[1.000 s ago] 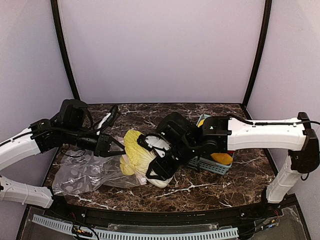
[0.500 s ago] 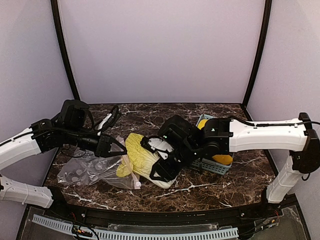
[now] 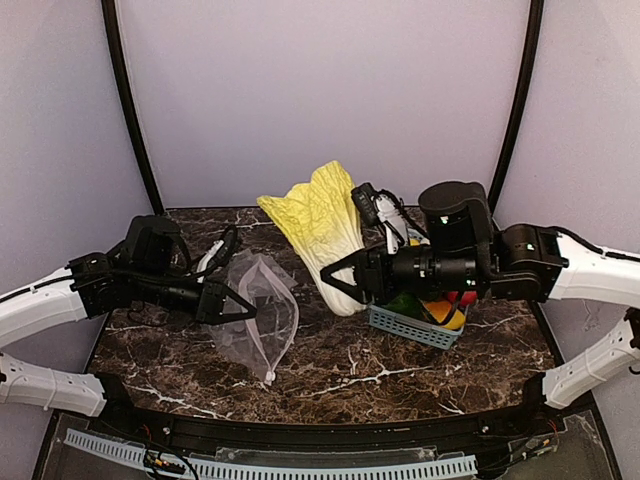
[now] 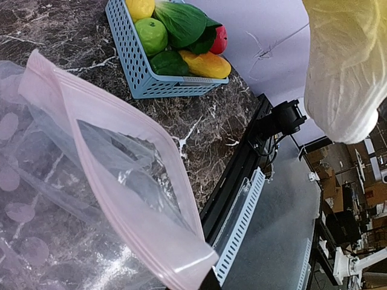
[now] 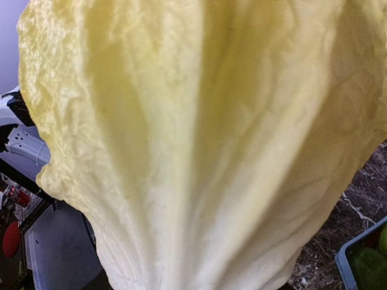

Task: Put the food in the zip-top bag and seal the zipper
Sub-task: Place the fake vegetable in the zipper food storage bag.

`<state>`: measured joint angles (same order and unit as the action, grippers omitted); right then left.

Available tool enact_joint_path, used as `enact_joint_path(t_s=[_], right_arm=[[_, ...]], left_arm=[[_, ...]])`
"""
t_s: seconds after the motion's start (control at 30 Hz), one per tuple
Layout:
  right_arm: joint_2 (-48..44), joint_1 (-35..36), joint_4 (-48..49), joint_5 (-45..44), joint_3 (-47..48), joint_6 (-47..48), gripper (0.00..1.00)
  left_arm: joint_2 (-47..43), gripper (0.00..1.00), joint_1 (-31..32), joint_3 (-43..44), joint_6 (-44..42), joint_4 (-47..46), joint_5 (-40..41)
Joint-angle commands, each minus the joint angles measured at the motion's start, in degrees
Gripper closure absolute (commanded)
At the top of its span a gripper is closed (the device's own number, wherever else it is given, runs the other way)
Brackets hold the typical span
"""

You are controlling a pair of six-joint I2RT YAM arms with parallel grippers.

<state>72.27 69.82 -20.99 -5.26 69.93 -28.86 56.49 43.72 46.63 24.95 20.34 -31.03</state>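
Pinching the zip-top bag (image 3: 264, 320) at its mouth with the left hand (image 3: 235, 306), fingers together on the plastic. Letting it hang tilted, lowest corner touching the tabletop (image 3: 400, 375) near the front edge. Gripping the napa cabbage (image 3: 318, 222) by its pale stem end with the right hand (image 3: 348, 283), clamped on it, leaves held high toward the back wall, off the marble and apart from the bag. Open marble between bag and blue basket (image 3: 405, 326), toward the right edge. Seen from the left wrist alone: zipper (image 4: 121, 121) parted, mouth gaping; in the basket, lemon (image 4: 140, 7), green apple (image 4: 151, 35), pepper (image 4: 205, 63), red fruit (image 4: 219, 39). Seen from the right wrist: cabbage filling nearly everything, a basket corner at lower right.
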Motion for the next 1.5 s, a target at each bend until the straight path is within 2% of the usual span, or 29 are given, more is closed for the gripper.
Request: enact_joint_path(t_s=[0.0,0.23,0.5,0.97,1.2,1.47], right_arm=[[0.82,2.53,17.24,-2.24,-3.06,-0.17,1.0],[7.61,5.83,31.57,-5.49,-5.53,0.93,1.0],[11.72,5.34,38.57,-10.03,-6.63,2.09,1.0],[15.45,4.71,46.2,-12.87,-8.74,-1.52,1.0],[18.58,5.96,46.25,-16.31,-8.75,-3.48,1.0],[18.03,6.42,45.46,-16.19,-11.95,-9.06,1.0]], left_arm=[[0.48,0.99,-0.03,-0.33,2.68,-6.08,-1.67],[0.27,0.99,0.02,-0.48,5.62,-10.24,-3.7],[-1.28,0.99,0.04,-0.52,7.77,-13.01,-8.02],[-0.93,0.99,0.0,-1.95,12.39,-23.19,-11.09],[-0.35,0.99,0.0,-3.57,14.69,-28.84,-10.36],[-1.26,0.99,-0.03,-3.09,13.98,-29.37,-8.67]])
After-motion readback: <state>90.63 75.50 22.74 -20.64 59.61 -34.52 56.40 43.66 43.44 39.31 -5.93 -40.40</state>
